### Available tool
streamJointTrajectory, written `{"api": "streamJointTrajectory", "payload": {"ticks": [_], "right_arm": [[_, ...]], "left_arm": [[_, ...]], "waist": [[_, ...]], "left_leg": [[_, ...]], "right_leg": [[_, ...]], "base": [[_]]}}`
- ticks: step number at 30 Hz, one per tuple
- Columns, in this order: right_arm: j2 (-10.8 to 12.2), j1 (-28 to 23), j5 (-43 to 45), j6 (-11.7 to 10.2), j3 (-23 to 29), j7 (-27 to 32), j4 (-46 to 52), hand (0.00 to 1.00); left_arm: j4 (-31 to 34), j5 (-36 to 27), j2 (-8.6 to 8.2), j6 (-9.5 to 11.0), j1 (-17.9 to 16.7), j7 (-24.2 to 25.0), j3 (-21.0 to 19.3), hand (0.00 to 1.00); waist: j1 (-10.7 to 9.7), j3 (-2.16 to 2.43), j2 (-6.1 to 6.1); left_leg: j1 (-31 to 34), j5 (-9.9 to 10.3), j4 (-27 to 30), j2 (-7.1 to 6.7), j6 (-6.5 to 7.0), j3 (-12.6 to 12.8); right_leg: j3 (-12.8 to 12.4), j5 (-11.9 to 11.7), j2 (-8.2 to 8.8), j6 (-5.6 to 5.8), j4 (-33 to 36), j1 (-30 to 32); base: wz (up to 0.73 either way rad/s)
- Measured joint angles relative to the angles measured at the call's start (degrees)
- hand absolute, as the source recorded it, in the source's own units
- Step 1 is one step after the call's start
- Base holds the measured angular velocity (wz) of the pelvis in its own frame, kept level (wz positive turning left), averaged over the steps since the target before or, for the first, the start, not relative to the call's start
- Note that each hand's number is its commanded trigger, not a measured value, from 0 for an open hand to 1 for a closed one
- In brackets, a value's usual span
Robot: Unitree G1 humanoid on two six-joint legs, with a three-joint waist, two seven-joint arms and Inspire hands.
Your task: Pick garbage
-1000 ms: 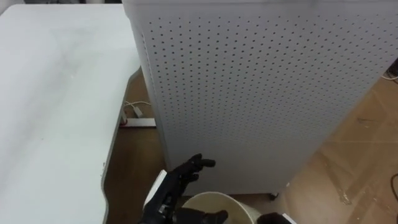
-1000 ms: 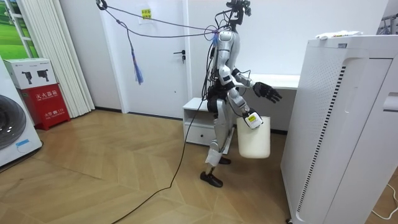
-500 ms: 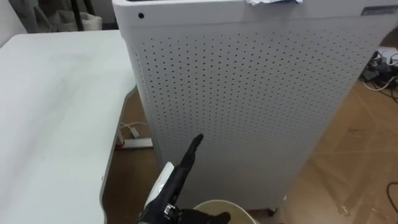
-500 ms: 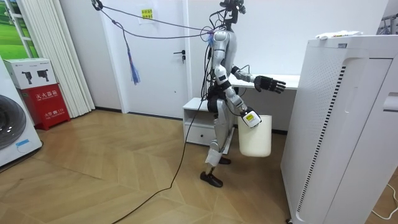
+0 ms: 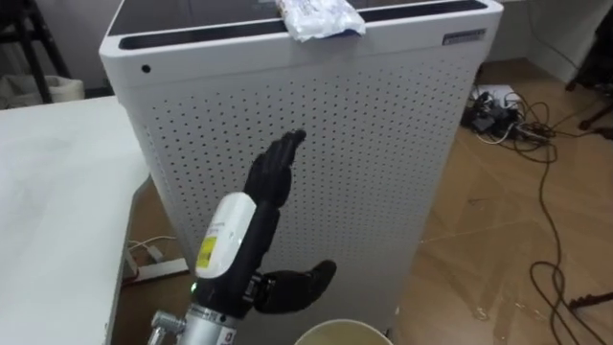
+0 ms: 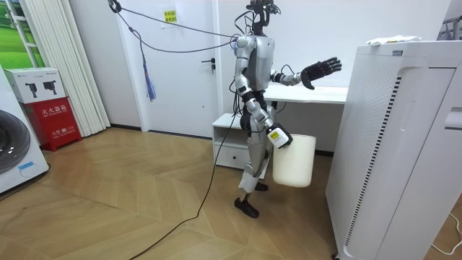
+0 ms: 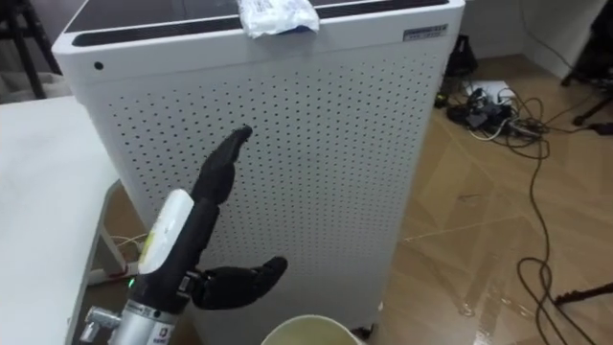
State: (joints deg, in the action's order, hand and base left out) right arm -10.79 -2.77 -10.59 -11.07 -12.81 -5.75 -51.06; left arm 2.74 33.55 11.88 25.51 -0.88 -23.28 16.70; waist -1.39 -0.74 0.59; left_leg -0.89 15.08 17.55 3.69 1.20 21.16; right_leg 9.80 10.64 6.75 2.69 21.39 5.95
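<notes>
A crumpled white wrapper (image 5: 319,16) lies on top of the tall white perforated appliance (image 5: 383,144), at its front edge; the room view shows this wrapper (image 6: 392,40) too. My left hand (image 5: 271,177) is raised in front of the appliance's face, below and left of the wrapper, open with straight fingers and empty. From the room camera that left hand (image 6: 321,71) reaches toward the appliance at chest height. My right hand (image 6: 276,137) hangs at my side, shut on a white bin (image 6: 294,159). The bin's rim (image 5: 340,331) shows at the bottom edge.
A white table (image 5: 48,192) stands close on my left, a narrow gap between it and the appliance. Loose cables (image 5: 508,105) lie on the wooden floor to the right. A power strip (image 5: 158,270) lies under the table. A low white cabinet (image 6: 231,141) stands behind me.
My left arm has lifted from low beside the bin to up in front of the appliance. The view has tilted up, so the appliance's top and the wrapper now show.
</notes>
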Motion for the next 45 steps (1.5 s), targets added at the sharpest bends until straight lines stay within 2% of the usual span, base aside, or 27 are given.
{"api": "streamJointTrajectory", "payload": {"ticks": [3,8,11,12,13,15,16,17,18,19,20,21,22,23,24,25,26,27,28,29,30,35,36,40,43,44,45], "right_arm": [[-0.08,-0.45,0.06,0.06,-0.01,0.07,-0.62,1.0],[-0.1,-0.48,-0.11,0.05,-0.02,-0.07,-1.98,1.0],[-0.12,-0.46,-0.07,0.04,-0.04,-0.44,-1.94,1.0],[-0.14,-0.44,-0.13,0.03,-0.07,-0.75,-1.92,1.0],[-0.12,-0.45,-0.13,0.04,-0.18,-0.83,-1.92,1.0],[-0.14,-0.49,-0.11,0.02,-0.64,-1.29,-1.93,1.0],[-0.12,-0.5,-0.11,-0.01,-0.65,-1.26,-1.9,1.0],[-0.21,-0.51,-0.08,-0.03,-0.63,-1.17,-1.87,1.0],[-0.28,-0.77,-0.12,-0.03,-0.64,-1.05,-1.92,1.0],[-0.29,-0.81,-0.11,-0.03,-0.69,-0.93,-1.99,1.0],[-0.44,-1.06,-0.13,-0.02,-1.13,-0.59,-2.09,1.0],[-0.36,-1.18,-0.26,0.0,-1.11,-0.23,-2.25,1.0],[-0.77,-1.17,-0.23,0.03,-1.1,0.05,-2.53,1.0],[-1.63,-1.19,-0.3,0.12,-1.18,0.62,-3.36,1.0],[-2.1,-1.2,-0.47,0.17,-1.27,0.89,-4.31,1.0],[-2.25,-1.2,-0.56,0.25,-1.35,0.91,-4.72,1.0],[-2.26,-1.24,-0.54,0.81,-1.6,0.92,-5.16,1.0],[-2.2,-1.26,-0.54,1.41,-1.64,0.94,-5.22,1.0],[-2.18,-1.27,-0.51,1.43,-1.64,0.85,-5.22,1.0],[-2.18,-1.27,-0.5,1.39,-1.67,0.75,-5.21,1.0],[-2.15,-1.31,-0.28,1.37,-1.66,0.77,-5.22,1.0],[-1.61,-0.99,0.23,1.24,-1.63,0.82,-4.67,1.0],[-1.54,-1.0,0.14,1.24,-1.63,0.74,-4.22,1.0],[-1.49,-1.01,0.17,1.23,-1.64,0.19,-2.37,1.0],[-1.5,-1.2,-0.32,1.25,-1.63,0.23,-2.23,1.0],[-1.51,-1.24,-0.17,1.25,-1.6,0.32,-2.23,1.0],[-1.75,-1.24,-0.05,1.25,-1.59,0.36,-2.21,1.0]], "left_arm": [[3.7,0.02,0.19,0.58,0.53,-3.87,-0.51,0.0],[4.51,2.97,0.93,1.39,0.62,-9.27,-1.06,0.0],[4.51,3.55,1.08,2.01,0.64,-11.08,-1.65,0.0],[4.51,4.18,1.07,2.12,0.76,-11.67,-2.39,0.0],[4.45,4.19,1.15,2.11,0.8,-11.96,-2.7,0.0],[3.9,4.6,1.65,2.09,0.77,-12.85,-4.27,0.0],[3.9,4.88,1.7,2.1,0.82,-12.87,-4.82,0.0],[3.89,4.94,1.72,2.1,0.98,-13.3,-5.48,0.0],[3.87,4.96,1.87,2.14,0.96,-13.99,-5.62,0.0],[3.87,5.05,1.93,2.19,0.97,-14.24,-5.71,0.0],[3.87,5.66,1.89,2.38,0.65,-14.96,-5.84,0.0],[3.86,6.06,1.88,2.55,0.68,-15.34,-5.83,0.0],[3.86,6.13,1.86,2.6,0.75,-15.44,-5.83,0.0],[3.89,6.71,1.87,2.61,0.77,-16.06,-5.94,0.0],[4.28,7.96,1.81,2.65,0.8,-16.76,-6.59,0.0],[4.59,8.78,1.67,2.67,0.8,-17.09,-7.12,0.0],[4.95,10.6,1.45,2.86,0.77,-18.0,-8.15,0.0],[5.12,12.07,1.31,3.02,0.79,-18.99,-9.21,0.0],[5.26,12.48,1.31,3.21,0.87,-19.14,-9.72,0.0],[5.41,12.96,1.44,3.26,0.98,-19.81,-10.08,0.0],[5.65,13.42,1.5,3.26,1.05,-20.04,-10.23,0.0],[10.89,15.97,2.68,3.36,1.43,-19.99,-11.06,0.0],[12.06,16.11,2.99,3.5,1.8,-19.99,-11.06,0.0],[12.75,16.79,2.95,3.57,2.89,-19.98,-11.35,0.0],[12.91,17.92,2.83,3.51,3.03,-19.96,-11.34,0.0],[13.11,18.99,2.92,3.5,3.38,-19.97,-11.43,0.0],[13.12,20.16,2.93,3.55,4.14,-19.96,-11.47,0.0]], "waist": [[0.13,-0.01,-0.04],[0.33,-0.03,-0.13],[0.62,-0.06,-0.01],[1.38,-0.09,0.02],[1.85,-0.13,0.04],[2.61,-0.59,0.13],[2.63,-0.69,-0.01],[2.47,-1.05,-0.57],[2.41,-1.13,-0.93],[2.4,-1.18,-0.84],[2.58,-1.26,-0.48],[2.49,-1.15,-0.51],[2.49,-1.15,-0.5],[3.21,-1.14,-0.51],[4.43,-1.0,-0.7],[4.94,-0.95,-0.78],[5.35,-0.46,-1.01],[5.9,0.35,-0.78],[5.98,0.47,-0.38],[6.1,0.39,0.15],[6.05,0.33,0.52],[6.34,0.15,1.01],[6.17,0.12,0.96],[6.41,0.11,0.43],[6.02,0.08,-0.36],[5.66,-0.03,-0.23],[5.62,-0.1,-0.23]], "left_leg": [[-0.57,0.25,-0.33,0.37,-0.39,0.1],[-2.43,0.71,-0.93,1.04,-1.23,0.14],[-3.2,0.94,0.71,2.1,-1.69,0.21],[-3.14,1.57,2.5,2.82,-2.39,0.2],[-2.88,1.81,3.92,3.22,-2.44,0.16],[-0.22,2.05,13.65,5.48,-2.46,-1.45],[0.79,2.05,16.56,5.87,-2.46,-2.25],[2.67,1.91,22.27,7.03,-2.59,-4.41],[5.15,0.65,27.72,7.99,-3.32,-6.75],[6.65,-0.6,30.07,8.1,-3.29,-8.01],[9.29,-1.3,32.65,7.42,-3.31,-10.52],[11.77,0.73,30.79,6.05,-2.72,-11.69],[13.07,1.35,29.14,5.02,-2.64,-12.48],[15.25,1.32,24.13,2.66,-2.99,-13.92],[16.63,-0.08,16.84,1.18,-3.81,-15.26],[16.8,-1.38,12.99,0.66,-3.98,-16.26],[17.33,-5.83,9.07,0.13,-2.93,-17.24],[16.52,-7.35,8.15,-0.75,-1.54,-17.35],[15.98,-7.94,7.64,-1.31,-1.12,-17.33],[14.9,-8.26,7.29,-2.12,-0.11,-17.33],[14.44,-8.08,7.36,-2.7,0.57,-17.3],[14.14,-5.64,8.3,-4.06,1.27,-17.0],[13.94,-5.11,8.58,-4.36,1.45,-17.06],[13.16,-2.88,9.79,-5.1,1.79,-16.76],[12.01,-0.63,10.78,-5.6,2.81,-16.82],[11.21,0.28,11.37,-6.5,3.35,-17.0],[10.68,1.11,12.07,-7.38,3.99,-17.04]], "right_leg": [[-0.44,-0.2,-0.73,-0.22,-0.89,-0.12],[-0.36,-0.51,-2.12,-0.55,-1.83,-1.48],[-0.02,-0.23,-2.61,-1.01,-1.52,-2.02],[1.37,0.19,-2.7,-1.71,-1.25,-1.95],[1.99,0.33,-2.74,-1.94,-0.85,-1.86],[3.23,1.2,-3.08,-3.21,0.07,-2.27],[3.2,1.65,-3.34,-3.55,0.54,-2.31],[2.95,2.7,-4.25,-4.15,1.51,-2.89],[2.35,3.68,-4.81,-4.69,2.82,-3.07],[1.53,4.09,-4.85,-4.81,3.44,-3.1],[0.7,4.67,-4.85,-5.19,3.9,-3.21],[0.26,4.93,-4.81,-5.18,3.82,-3.24],[-0.13,5.06,-4.66,-5.1,3.79,-3.28],[-0.64,5.19,-4.19,-4.89,3.54,-3.49],[-1.17,5.52,-4.06,-4.76,3.51,-3.59],[-1.53,5.79,-4.15,-4.62,3.53,-3.56],[-2.1,6.6,-4.21,-4.01,3.78,-3.7],[-1.77,7.24,-3.63,-3.19,3.89,-3.97],[-1.59,7.41,-3.25,-2.89,3.75,-4.23],[-0.82,7.47,-2.61,-2.29,2.92,-5.39],[-0.13,7.56,-1.94,-1.82,2.0,-6.44],[0.67,8.22,-0.54,-0.66,-0.07,-8.12],[1.17,8.36,0.18,-0.44,-0.09,-8.51],[1.4,8.73,0.99,0.2,2.06,-9.05],[1.8,8.91,2.5,0.51,11.29,-7.22],[1.48,8.89,3.81,0.49,15.95,-6.1],[1.34,8.43,5.06,1.13,19.85,-5.12]], "base": [[-0.21],[-0.22],[-0.35],[-0.56],[-0.61],[-0.58],[-0.43],[-0.26],[-0.22],[-0.19],[-0.08],[-0.05],[-0.1],[-0.34],[-0.45],[-0.48],[-0.37],[-0.3],[-0.21],[-0.04],[0.0],[0.03],[0.12],[-0.02],[0.15],[0.26],[0.27]]}}
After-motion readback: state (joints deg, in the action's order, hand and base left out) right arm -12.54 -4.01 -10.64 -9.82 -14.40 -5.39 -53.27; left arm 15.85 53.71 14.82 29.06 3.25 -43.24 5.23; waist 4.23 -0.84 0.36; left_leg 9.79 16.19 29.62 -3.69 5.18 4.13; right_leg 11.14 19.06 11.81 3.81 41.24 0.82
